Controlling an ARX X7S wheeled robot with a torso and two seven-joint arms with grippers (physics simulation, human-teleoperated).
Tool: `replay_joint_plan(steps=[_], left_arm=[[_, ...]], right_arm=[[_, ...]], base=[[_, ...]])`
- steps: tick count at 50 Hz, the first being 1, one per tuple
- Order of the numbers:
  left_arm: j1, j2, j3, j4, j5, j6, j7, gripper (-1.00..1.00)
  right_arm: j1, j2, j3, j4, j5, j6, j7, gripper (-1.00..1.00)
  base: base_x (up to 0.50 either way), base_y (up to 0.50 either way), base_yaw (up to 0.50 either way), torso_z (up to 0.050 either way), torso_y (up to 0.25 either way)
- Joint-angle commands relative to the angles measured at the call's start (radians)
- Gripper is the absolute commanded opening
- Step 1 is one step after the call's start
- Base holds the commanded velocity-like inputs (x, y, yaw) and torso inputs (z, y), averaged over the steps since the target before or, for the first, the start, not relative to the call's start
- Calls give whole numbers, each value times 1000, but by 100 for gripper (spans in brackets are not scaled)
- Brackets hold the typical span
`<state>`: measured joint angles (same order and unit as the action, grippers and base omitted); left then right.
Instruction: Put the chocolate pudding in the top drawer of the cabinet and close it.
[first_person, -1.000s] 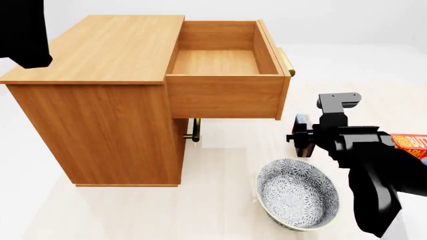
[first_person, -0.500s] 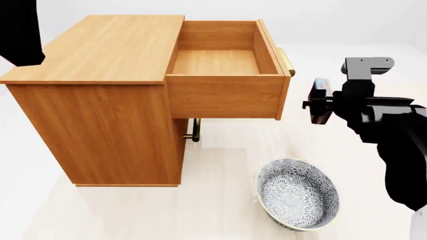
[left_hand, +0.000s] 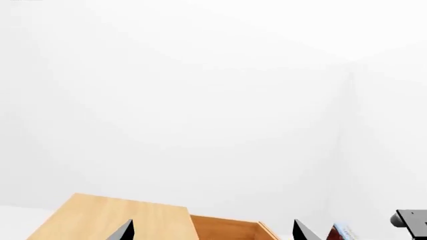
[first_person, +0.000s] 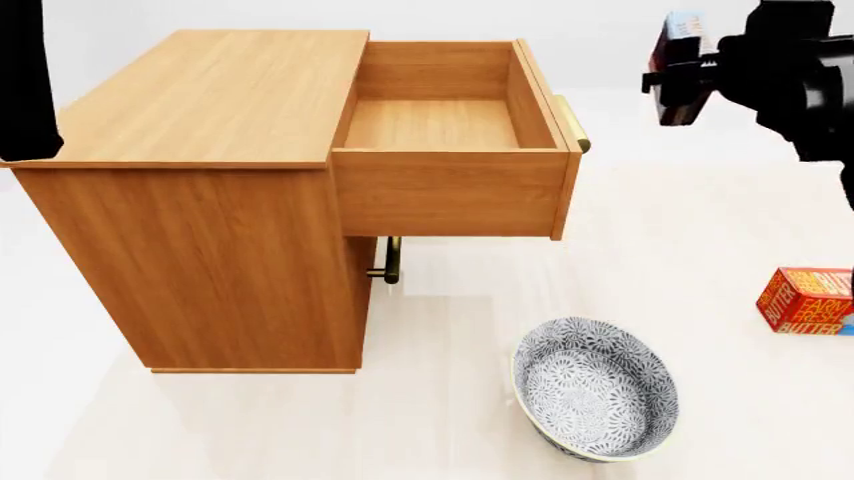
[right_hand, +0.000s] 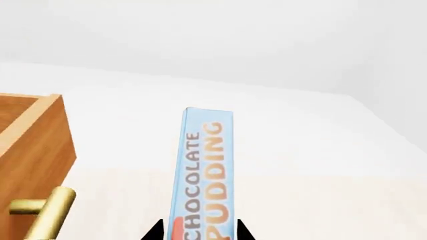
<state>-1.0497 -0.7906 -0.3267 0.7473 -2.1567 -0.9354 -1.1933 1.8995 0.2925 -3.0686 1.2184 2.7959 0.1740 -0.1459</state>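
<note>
Since the top drawer (first_person: 447, 125) stands open, my right gripper (first_person: 678, 72) grips the chocolate pudding (first_person: 679, 28) on edge, raised beside the drawer's handle, ready to drop in.

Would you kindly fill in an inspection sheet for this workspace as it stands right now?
Surface: pale floor, bare around the cabinet.
Job's things: cabinet upright; top drawer pulled fully open and empty; chocolate pudding held in the air to the right of the drawer, not yet over it.
Clutter: patterned bowl on the floor in front of the cabinet; butter box at the right edge.
Grippers: right gripper shut on the pudding; left gripper open, holding nothing, raised above the cabinet.
Cables: nothing seen.
Surroundings: plain white walls.
</note>
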Motion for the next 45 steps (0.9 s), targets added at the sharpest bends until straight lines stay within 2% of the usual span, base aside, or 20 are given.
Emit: replay_joint_plan(steps=[1,11,17,29,31,38,45], left_arm=[[56,-20,-49,31,-12,1,-9,100],[35,-44,-26,39,-18,-1,-14,100],[70,-40,-56,45,-12,-11,3,100],[56,-62,-51,54,-23,-2,-4,100],[47,-68,-44,55,-28,3,-8,100],[30,-80,-26,65,-31,8,-17,100],[-6,-83,7,72,-31,8,-10,100]], right_arm=[[126,-66,-42,90,-65,89,-97,-100],[211,-148,-65,90,-96,109,-182,-100],[227,-195,-67,90,-107,120,-218,-100],[251,-290,-66,90,-77,122,-316,-100],[247,-292,-1,90,-134,124,-319,-100],[225,-292,421,90,-497,173,-299,-100],[193,-292,664,90,-699,206,-279,-100]], base=[[0,0,0,0,0],[0,0,0,0,0],[0,0,0,0,0],[0,0,0,0,0],[0,0,0,0,0],[0,0,0,0,0],[0,0,0,0,0]])
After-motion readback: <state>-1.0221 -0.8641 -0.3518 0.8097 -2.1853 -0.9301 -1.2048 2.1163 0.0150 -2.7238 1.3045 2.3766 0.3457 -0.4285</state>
